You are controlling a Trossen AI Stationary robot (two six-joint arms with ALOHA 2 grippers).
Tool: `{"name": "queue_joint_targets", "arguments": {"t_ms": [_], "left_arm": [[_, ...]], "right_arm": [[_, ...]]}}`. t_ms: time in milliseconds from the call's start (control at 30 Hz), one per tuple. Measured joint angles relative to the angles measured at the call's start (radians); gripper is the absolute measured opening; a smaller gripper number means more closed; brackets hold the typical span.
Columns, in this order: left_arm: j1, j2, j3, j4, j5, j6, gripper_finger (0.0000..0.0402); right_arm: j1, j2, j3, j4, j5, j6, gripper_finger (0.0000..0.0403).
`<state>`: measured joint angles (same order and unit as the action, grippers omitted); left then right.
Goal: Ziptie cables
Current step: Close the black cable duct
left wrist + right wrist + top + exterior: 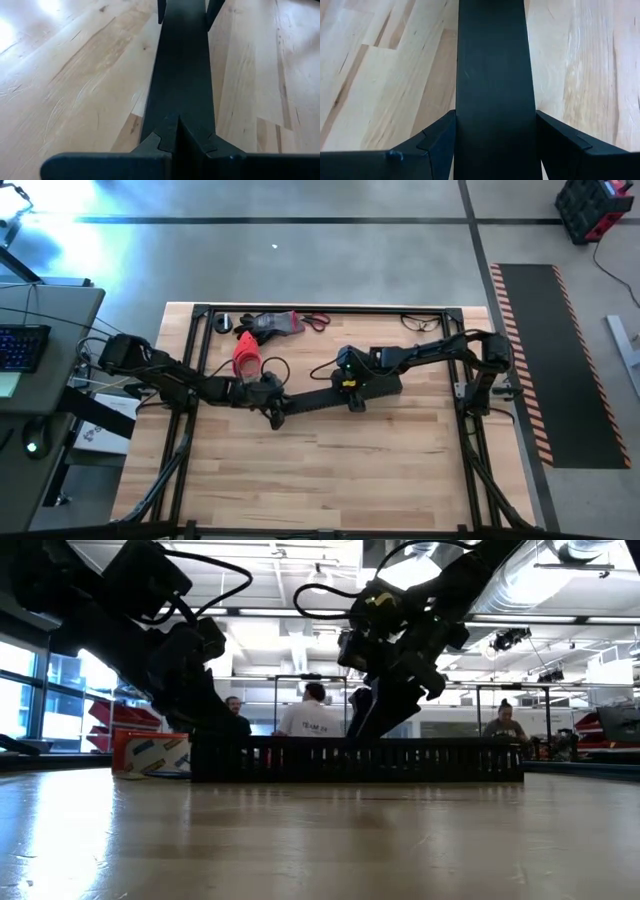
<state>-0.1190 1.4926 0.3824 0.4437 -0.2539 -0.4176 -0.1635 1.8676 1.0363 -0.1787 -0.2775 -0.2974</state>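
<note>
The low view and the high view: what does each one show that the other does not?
Only the low view shows people in the room behind. Only the high view shows a red tool. Both show the shut left gripper and the right gripper, its fingers around the channel.

cables not discernible, black channel's (495, 90) ends cut off in wrist views

Two arms (180, 375), one channel (355, 760), perhaps.
</note>
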Motion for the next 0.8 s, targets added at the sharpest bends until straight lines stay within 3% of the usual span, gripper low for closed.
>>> {"name": "queue_joint_targets", "arguments": {"t_ms": [267, 467, 567, 700, 800], "left_arm": [[-0.015, 0.002, 0.000, -0.001, -0.021, -0.001, 0.0000], [-0.014, 0.006, 0.000, 0.001, -0.013, 0.000, 0.0000], [-0.015, 0.005, 0.000, 0.001, -0.014, 0.000, 0.0000], [-0.015, 0.005, 0.000, -0.001, -0.014, 0.000, 0.0000], [-0.015, 0.005, 0.000, -0.003, -0.015, 0.000, 0.0000]], "right_arm": [[0.000, 0.003, 0.000, 0.006, -0.008, -0.018, 0.0218], [0.002, 0.008, -0.008, 0.025, 0.012, -0.017, 0.0343], [0.002, -0.031, -0.004, 0.033, 0.059, -0.013, 0.0382], [0.001, -0.124, -0.006, 0.030, 0.089, 0.010, 0.0392], [0.002, -0.221, -0.003, -0.024, 0.204, 0.034, 0.0378]]}}
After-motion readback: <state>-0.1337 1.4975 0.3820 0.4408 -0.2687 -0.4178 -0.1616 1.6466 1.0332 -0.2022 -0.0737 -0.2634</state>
